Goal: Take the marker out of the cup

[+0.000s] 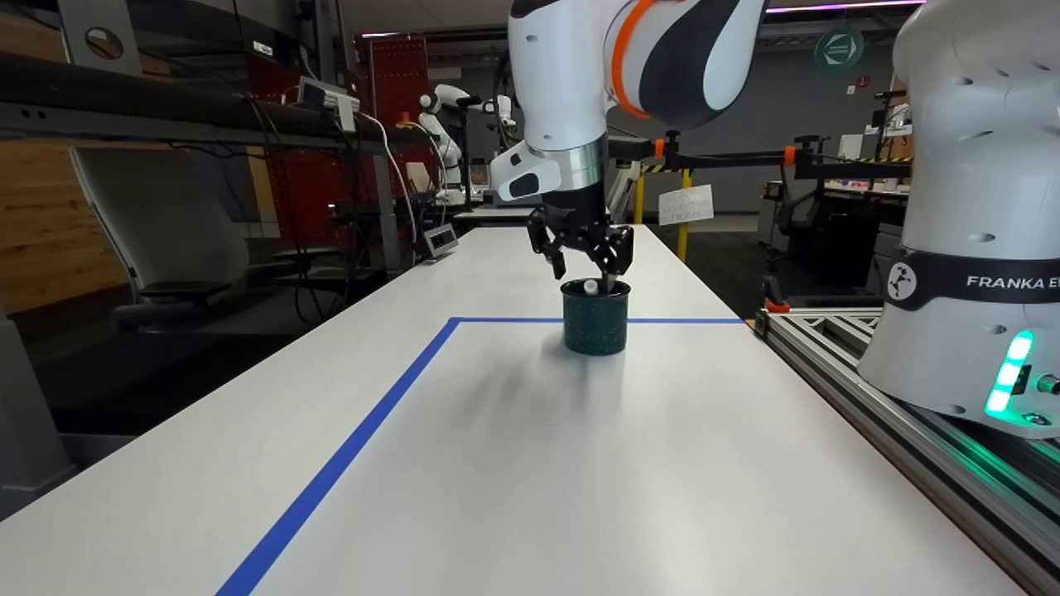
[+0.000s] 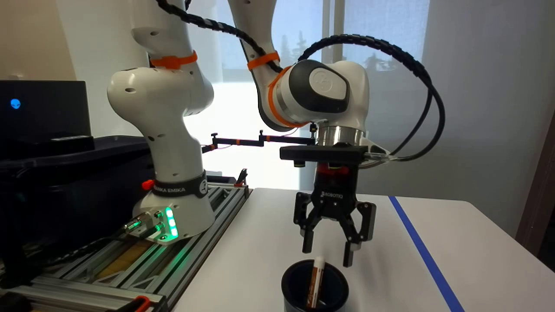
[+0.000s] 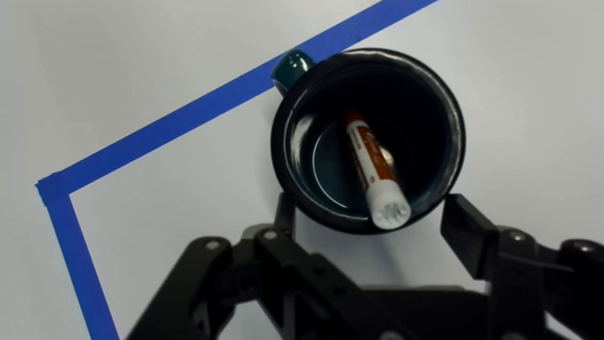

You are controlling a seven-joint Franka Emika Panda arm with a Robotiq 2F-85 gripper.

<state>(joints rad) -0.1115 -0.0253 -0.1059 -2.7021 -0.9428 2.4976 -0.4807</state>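
The cup (image 1: 595, 331) is dark teal with a darker rim and stands upright on the white table. It also shows in the wrist view (image 3: 429, 127), with its handle at the upper left, and in an exterior view (image 2: 336, 286). The marker (image 3: 370, 156) is reddish-brown and white with a white end. It leans inside the cup, its white end up at the rim; it also shows in an exterior view (image 2: 316, 281). My gripper (image 2: 327, 255) is open and empty, pointing down just above the cup. In the wrist view its fingertips (image 3: 369, 208) appear either side of the marker's white end, apart from it.
Blue tape (image 3: 188, 115) marks lines on the white table (image 1: 530, 480), and one line runs under the cup's handle. The robot's base stands on a metal frame (image 2: 208, 247) along the table's edge. A small grey device (image 1: 440, 240) stands at the table's far edge.
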